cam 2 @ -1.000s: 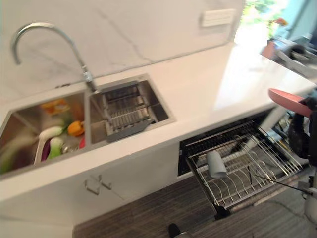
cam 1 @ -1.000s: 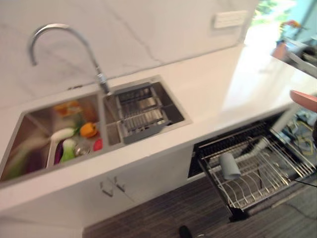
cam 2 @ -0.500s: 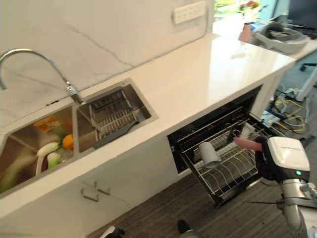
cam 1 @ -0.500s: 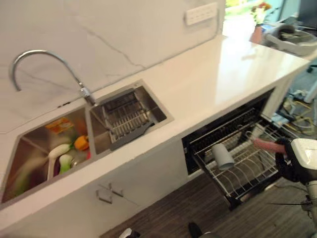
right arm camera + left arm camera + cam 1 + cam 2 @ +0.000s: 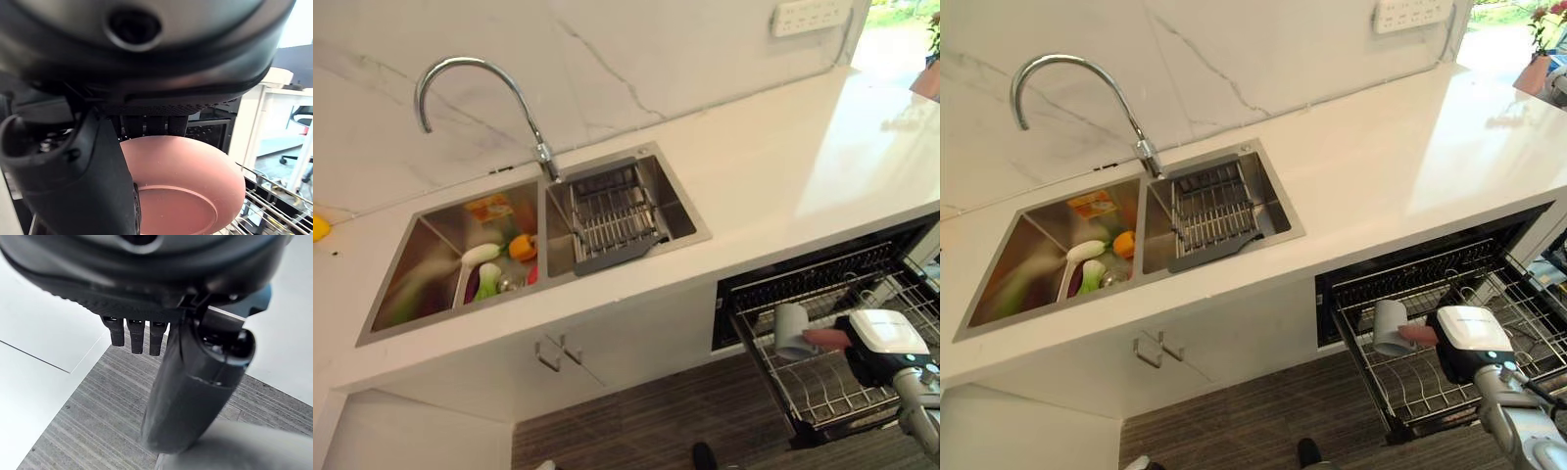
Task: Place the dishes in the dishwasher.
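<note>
Right hand point(image 5: 1464, 341): low over the pulled-out dishwasher rack point(image 5: 1449, 377), thumb and fingers point(image 5: 146, 125) closed around the pink plate point(image 5: 183, 183)
Pink plate: held in the right hand above the rack wires, its edge just beside the grey cup point(image 5: 1390, 326)
Grey cup: lies in the rack, near its back left side
Left hand point(image 5: 195, 382): hangs over the grey striped floor point(image 5: 88, 426), fingers point(image 5: 134, 335) straight and relaxed, holding nothing
Sink point(image 5: 460, 257): left basin holds colourful vegetables; right basin holds a wire basket point(image 5: 612, 215)
Tabletop point(image 5: 793, 166): white, above the open dishwasher
</note>
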